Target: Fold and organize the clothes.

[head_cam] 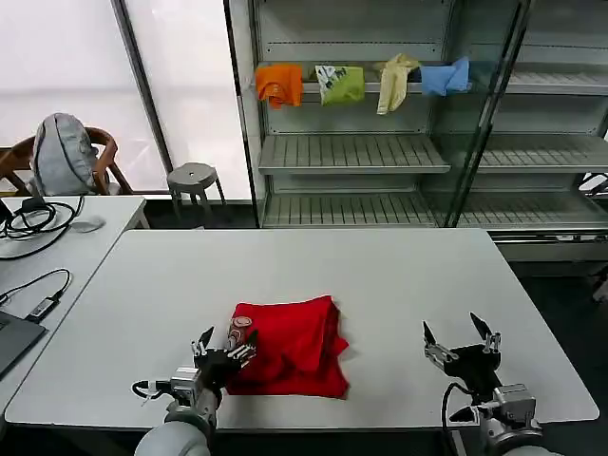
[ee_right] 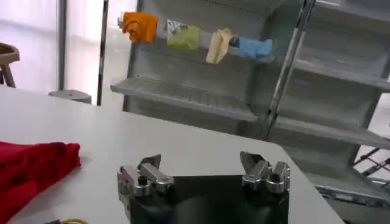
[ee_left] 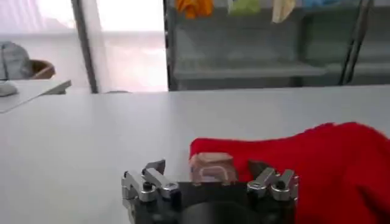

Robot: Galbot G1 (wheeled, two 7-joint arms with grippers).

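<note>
The red T-shirt [head_cam: 296,344] lies folded into a thick bundle near the front middle of the white table [head_cam: 380,275], a bit of its brown print [head_cam: 241,330] showing at its left edge. My left gripper [head_cam: 224,348] is open at that left edge, the print patch [ee_left: 211,167] between its spread fingers. In the left wrist view the red cloth [ee_left: 317,161] bulges just beyond the jaws. My right gripper [head_cam: 462,339] hovers open and empty near the front right of the table, well clear of the shirt [ee_right: 30,167].
A metal shelf rack [head_cam: 351,152] stands behind the table with small orange [head_cam: 278,84], green [head_cam: 340,84], cream [head_cam: 394,81] and blue [head_cam: 445,76] garments on it. A side desk [head_cam: 57,237] with cables and a stool [head_cam: 193,180] are at the left.
</note>
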